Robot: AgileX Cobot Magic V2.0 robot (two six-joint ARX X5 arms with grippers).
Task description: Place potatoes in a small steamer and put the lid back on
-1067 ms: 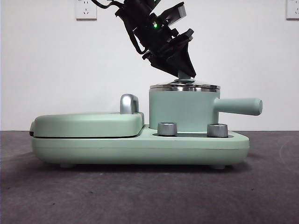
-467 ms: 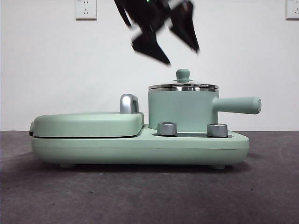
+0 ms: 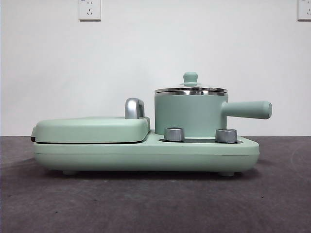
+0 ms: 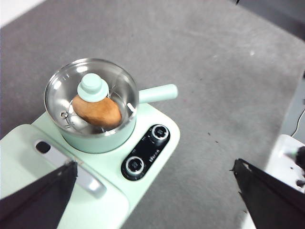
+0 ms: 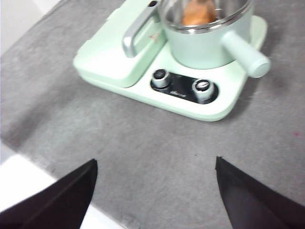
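The small steamer stands on the right half of the mint-green appliance, its straight handle pointing right. The glass lid rests on its steel rim, green knob on top. Through the glass in the left wrist view, the orange-brown potato lies inside the steamer under the knob. My left gripper hangs high above and to one side, open and empty. My right gripper is open too, well back from the steamer, where the potato shows. Neither arm appears in the front view.
The flat griddle cover with its chrome handle takes up the appliance's left half. Two chrome dials sit in front of the steamer. Grey mat surrounds the appliance, with a white table edge near the right gripper.
The gripper that was shut on the lid's knob let go, opened, rose and left the front view. The lid stays on the steamer.
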